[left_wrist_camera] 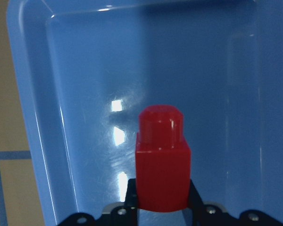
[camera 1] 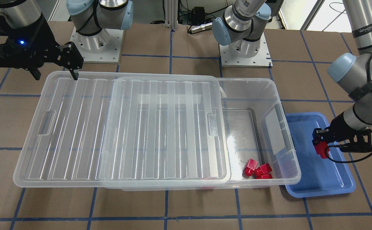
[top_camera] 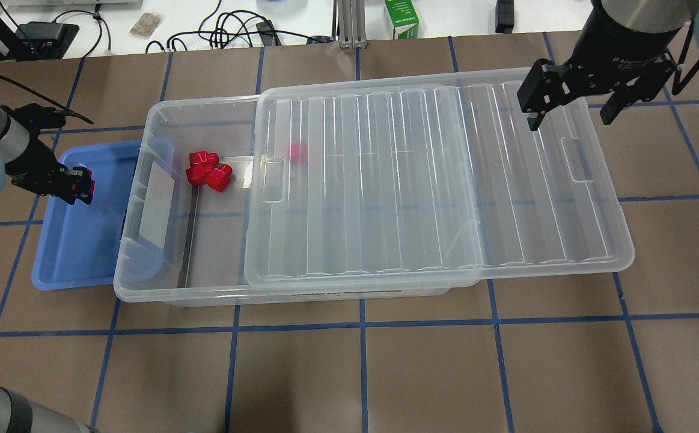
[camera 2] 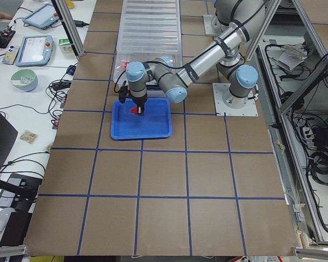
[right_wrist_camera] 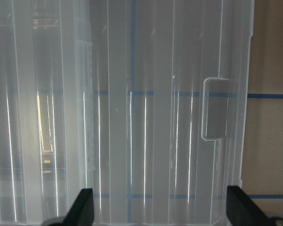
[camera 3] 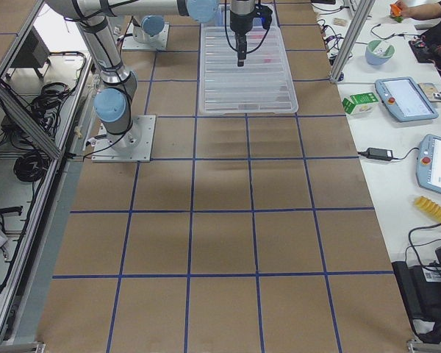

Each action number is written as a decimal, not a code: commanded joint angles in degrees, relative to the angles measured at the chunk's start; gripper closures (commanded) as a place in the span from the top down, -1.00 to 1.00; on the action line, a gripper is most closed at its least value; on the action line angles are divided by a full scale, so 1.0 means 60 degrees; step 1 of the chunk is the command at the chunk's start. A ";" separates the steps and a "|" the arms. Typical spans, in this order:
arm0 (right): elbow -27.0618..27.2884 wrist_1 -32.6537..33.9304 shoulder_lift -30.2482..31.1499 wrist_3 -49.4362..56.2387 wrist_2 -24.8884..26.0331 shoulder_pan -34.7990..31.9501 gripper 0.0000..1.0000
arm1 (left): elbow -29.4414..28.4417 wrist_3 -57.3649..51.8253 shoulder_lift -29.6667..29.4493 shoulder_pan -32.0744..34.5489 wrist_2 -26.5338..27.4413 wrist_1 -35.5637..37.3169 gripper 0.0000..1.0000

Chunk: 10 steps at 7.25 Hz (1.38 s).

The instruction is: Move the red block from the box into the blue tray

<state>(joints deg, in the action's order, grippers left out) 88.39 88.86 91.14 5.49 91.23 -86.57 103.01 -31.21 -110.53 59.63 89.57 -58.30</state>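
My left gripper (camera 1: 320,147) is shut on a red block (left_wrist_camera: 161,160) and holds it well above the floor of the blue tray (camera 1: 333,179), stub pointing down into it. The gripper also shows in the overhead view (top_camera: 83,184) over the tray (top_camera: 79,252). The box (top_camera: 205,252) lies beside the tray, its ribbed lid (top_camera: 433,180) slid aside toward my right. Three red blocks (top_camera: 208,170) lie in the open end, one more (top_camera: 297,151) under the lid. My right gripper (top_camera: 571,102) hovers open and empty over the lid's far end.
The box touches the tray's inner rim (camera 1: 289,134). Brown table with blue tape grid (top_camera: 361,325) lies all around. Both arm bases (camera 1: 245,44) stand behind the box. Cables and a green carton (top_camera: 401,18) sit beyond the table's far edge.
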 commanded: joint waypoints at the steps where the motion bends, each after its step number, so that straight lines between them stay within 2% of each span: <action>1: 0.0005 0.0000 0.0001 0.0008 0.0000 0.0000 1.00 | 0.0131 0.0017 -0.0372 0.0008 -0.0017 0.0239 -1.00; 3: 0.0005 0.0000 -0.0028 0.0096 0.0015 0.0073 1.00 | 0.0146 0.0046 -0.0475 0.0008 -0.0002 0.0225 -0.93; 4: -0.0009 0.0014 -0.0043 0.0140 0.0030 0.0189 1.00 | 0.0146 0.0046 -0.0505 0.0008 0.0012 0.0239 -0.78; 5: -0.0024 0.0073 -0.0087 0.0706 0.0030 0.0524 1.00 | 0.0146 0.0046 -0.0534 0.0008 0.0012 0.0239 -0.12; 6: 0.0048 0.0059 -0.0102 0.2075 -0.0072 0.1659 1.00 | 0.0102 0.0060 -0.0534 0.0008 0.0012 0.0254 0.34; 7: 0.0209 0.0189 -0.0232 0.2538 -0.0087 0.2641 1.00 | -0.0029 0.0075 -0.0404 0.0052 -0.0031 0.0239 0.62; 8: 0.0529 0.0727 -0.0741 0.2644 0.0261 0.2825 1.00 | -0.0088 0.0641 -0.0069 0.0386 0.0055 0.0225 0.67; 9: 0.0866 0.1269 -0.1341 0.2616 0.1047 0.2871 1.00 | -0.0364 0.0936 0.0370 0.0795 0.0143 -0.0123 0.72; 10: 0.1145 0.2014 -0.1912 0.2659 0.1171 0.2871 1.00 | -0.0729 0.1113 0.0794 0.1046 0.0159 -0.1026 0.79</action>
<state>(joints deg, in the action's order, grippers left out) 93.01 95.98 83.94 21.00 95.87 -69.88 100.98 -26.35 -108.92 63.66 90.23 -59.56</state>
